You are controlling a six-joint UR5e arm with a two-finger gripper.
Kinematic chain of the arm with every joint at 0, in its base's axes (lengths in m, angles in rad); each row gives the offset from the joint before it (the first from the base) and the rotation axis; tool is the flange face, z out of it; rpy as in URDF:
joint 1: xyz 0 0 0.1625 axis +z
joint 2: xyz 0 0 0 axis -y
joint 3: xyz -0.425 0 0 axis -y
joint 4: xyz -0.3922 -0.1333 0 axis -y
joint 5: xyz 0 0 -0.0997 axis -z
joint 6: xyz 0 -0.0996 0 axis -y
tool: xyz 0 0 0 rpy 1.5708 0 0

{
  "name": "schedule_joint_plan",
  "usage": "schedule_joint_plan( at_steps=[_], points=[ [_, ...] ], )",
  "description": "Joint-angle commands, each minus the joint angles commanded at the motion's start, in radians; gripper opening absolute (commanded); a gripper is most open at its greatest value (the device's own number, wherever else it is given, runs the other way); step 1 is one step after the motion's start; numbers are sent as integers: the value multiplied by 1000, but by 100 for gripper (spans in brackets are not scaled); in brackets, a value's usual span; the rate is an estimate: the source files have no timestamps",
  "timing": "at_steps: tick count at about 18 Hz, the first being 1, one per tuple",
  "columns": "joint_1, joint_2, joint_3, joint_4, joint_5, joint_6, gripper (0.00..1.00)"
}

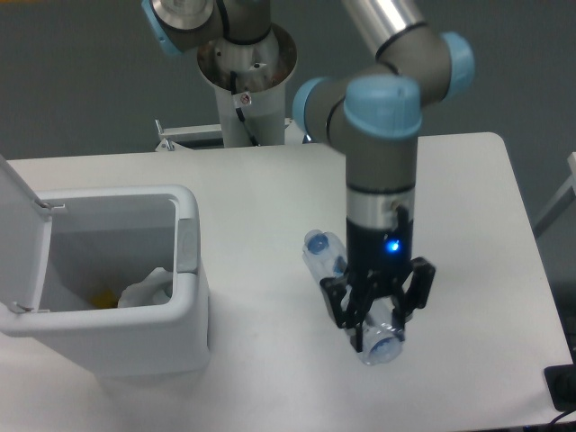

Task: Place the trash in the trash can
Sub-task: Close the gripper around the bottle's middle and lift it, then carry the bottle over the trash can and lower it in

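Gripper (pixel 378 317) held bottle (pixel 353 297) above table (pixel 468 207); fingers clamped on it. Best squeezed mid-body, lifted level. Bin (pixel 184 270) stood open, paper wad (pixel 144 290) inside.

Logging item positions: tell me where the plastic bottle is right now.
The plastic bottle is held in the gripper above the table, right of the trash can.

The gripper (pixel 378 317) hides the bottle's (pixel 326 253) middle. The trash can (pixel 184 315) lid runs off the left edge; its wall hides most of the paper wad (pixel 146 290).
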Motion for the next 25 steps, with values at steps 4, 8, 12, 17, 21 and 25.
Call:
schedule_joint_plan(
  at_steps=[4,8,12,17,21,25],
  points=[
    [-15,74,17,18,-86,-20,60],
    [-79,121,22,20,-89,-20,59],
    [-167,126,12,20,-85,-13,59],
    [-265,115,-12,22,-85,10,59],
    [-322,103,-53,25,-83,59,60],
    [-339,82,-61,25,-85,82,73]
  ],
)
